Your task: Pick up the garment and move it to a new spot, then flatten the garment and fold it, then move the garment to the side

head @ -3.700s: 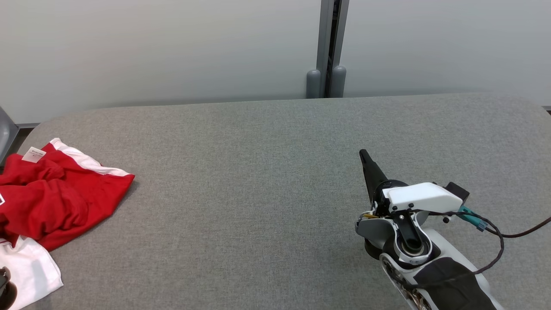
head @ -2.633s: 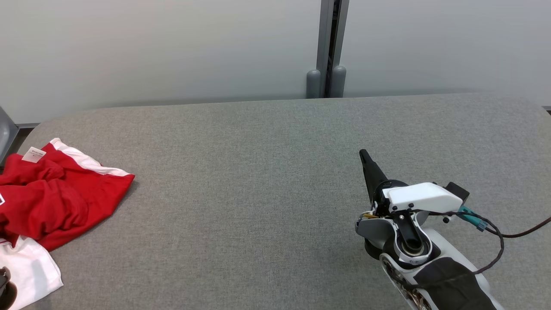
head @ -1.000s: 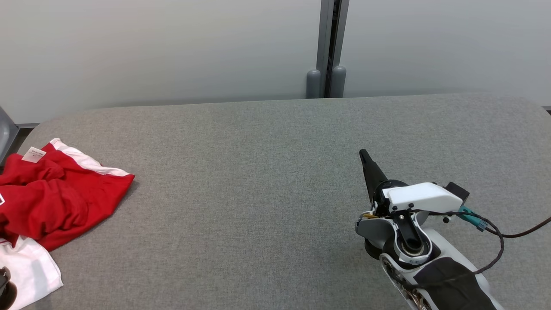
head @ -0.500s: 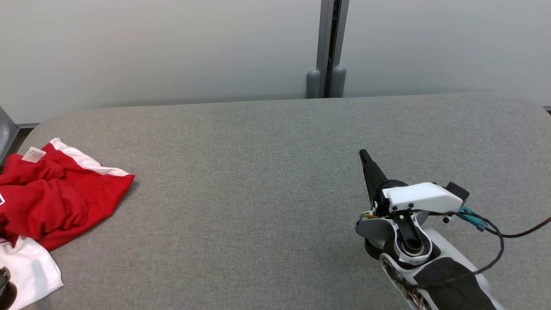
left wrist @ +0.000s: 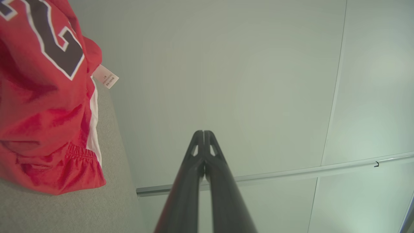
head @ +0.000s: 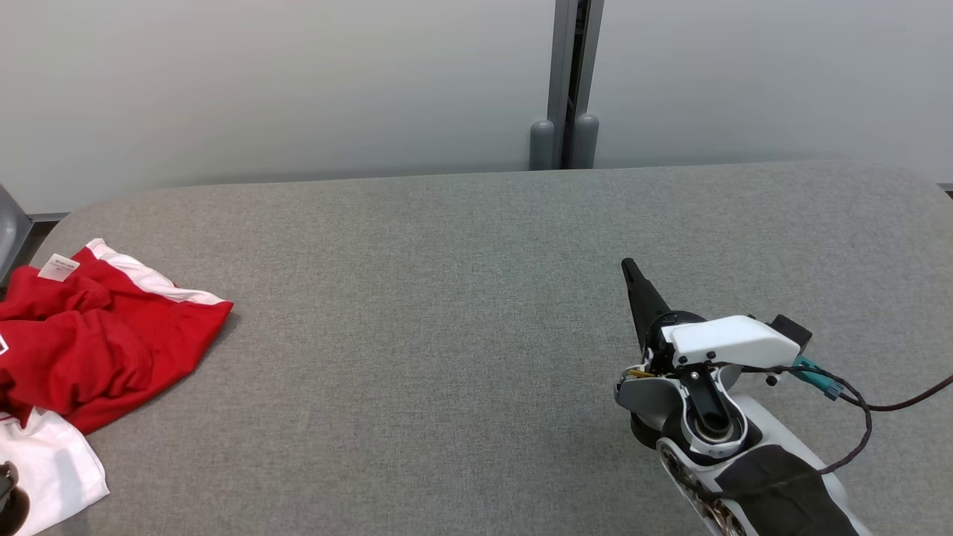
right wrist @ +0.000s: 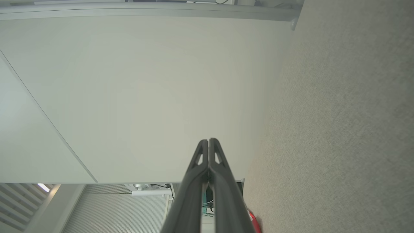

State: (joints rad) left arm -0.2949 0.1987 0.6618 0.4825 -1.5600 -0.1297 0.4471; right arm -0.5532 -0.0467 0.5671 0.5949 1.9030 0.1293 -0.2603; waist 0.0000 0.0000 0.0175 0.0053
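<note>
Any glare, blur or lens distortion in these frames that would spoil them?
Head view: soft even light, sharp, no glare; faint shadow along the garment edge. Left wrist view: wide-angle slightly bends the wall rail; the left hand looks slightly soft. Right wrist view: flat light, table weave visible.

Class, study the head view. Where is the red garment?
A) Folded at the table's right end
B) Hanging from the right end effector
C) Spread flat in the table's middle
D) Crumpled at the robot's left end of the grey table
D: the red garment lies crumpled at the left end of the grey table, well apart from the shut, empty right end effector.
</note>
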